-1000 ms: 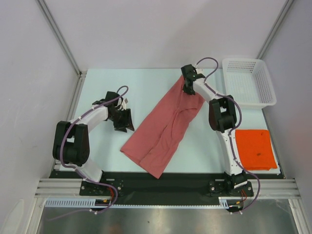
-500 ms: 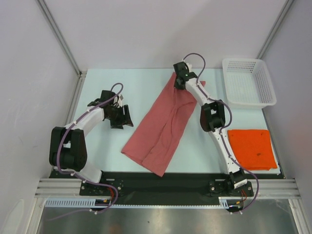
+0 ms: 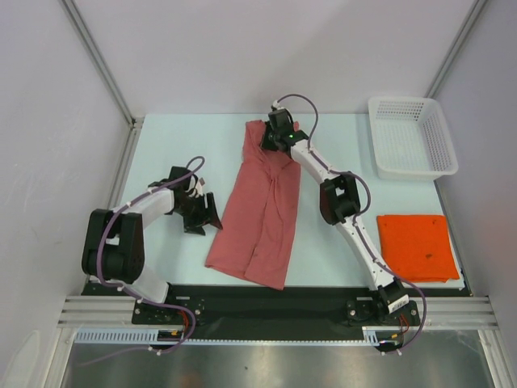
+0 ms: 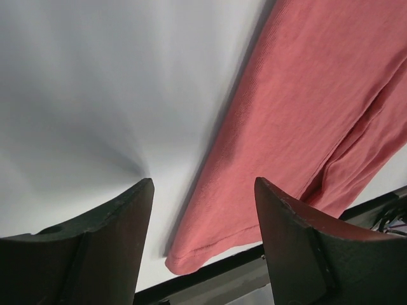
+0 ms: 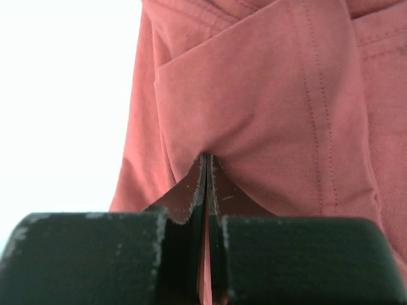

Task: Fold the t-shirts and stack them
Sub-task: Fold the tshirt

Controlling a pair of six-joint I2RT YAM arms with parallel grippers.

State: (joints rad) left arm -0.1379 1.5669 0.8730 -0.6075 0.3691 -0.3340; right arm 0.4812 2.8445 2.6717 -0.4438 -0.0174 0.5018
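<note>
A dusty pink-red t-shirt (image 3: 262, 202) lies as a long folded strip down the middle of the table, its far end at the back. My right gripper (image 3: 273, 139) is shut on that far end; in the right wrist view (image 5: 208, 156) the fingers pinch a fold of the pink cloth (image 5: 273, 127). My left gripper (image 3: 208, 212) stands open just left of the shirt's near part, holding nothing; in the left wrist view (image 4: 203, 184) the shirt's near corner (image 4: 191, 257) shows between the fingers. An orange t-shirt (image 3: 418, 246) lies folded flat at the right.
A white perforated basket (image 3: 412, 145) stands at the back right corner. The table's black front rail (image 3: 266, 299) runs just past the pink shirt's near hem. White walls enclose the table on the left, the back and the right.
My right gripper has dragged the shirt's far end leftward, turning the strip from a diagonal to nearly straight. The left gripper has opened wider and shifted toward the shirt's near edge.
</note>
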